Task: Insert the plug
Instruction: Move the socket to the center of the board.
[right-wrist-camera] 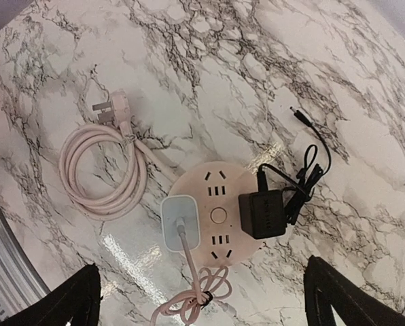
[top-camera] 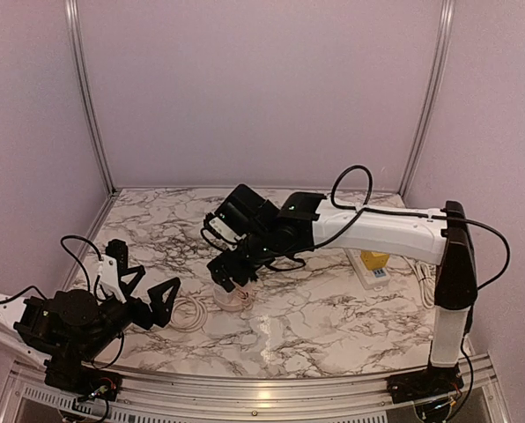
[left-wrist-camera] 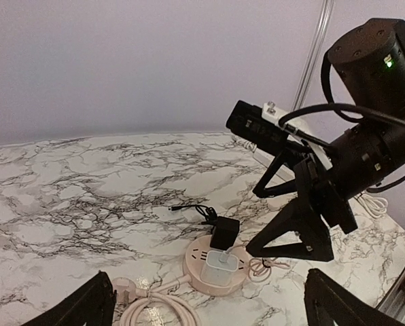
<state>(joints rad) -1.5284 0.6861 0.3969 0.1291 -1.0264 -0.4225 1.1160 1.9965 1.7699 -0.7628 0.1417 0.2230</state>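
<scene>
A round pink power strip (right-wrist-camera: 218,193) lies on the marble table. A white plug (right-wrist-camera: 181,221) with a thin pink cable sits in one side of it. A black adapter plug (right-wrist-camera: 261,214) sits in the opposite side. My right gripper (right-wrist-camera: 202,299) hangs open directly above the strip, with nothing between its fingers. From the left wrist view the strip (left-wrist-camera: 196,261), white plug (left-wrist-camera: 219,266) and black adapter (left-wrist-camera: 224,233) show under the right gripper (left-wrist-camera: 274,210). My left gripper (top-camera: 148,286) is open and empty, left of the strip (top-camera: 230,300).
The strip's thick pink cord (right-wrist-camera: 100,170) lies coiled to its left, ending in a loose wall plug (right-wrist-camera: 114,109). The adapter's black lead (right-wrist-camera: 311,166) trails to the right. A white and yellow power strip (top-camera: 373,264) with a white cable (top-camera: 425,282) lies at the table's right.
</scene>
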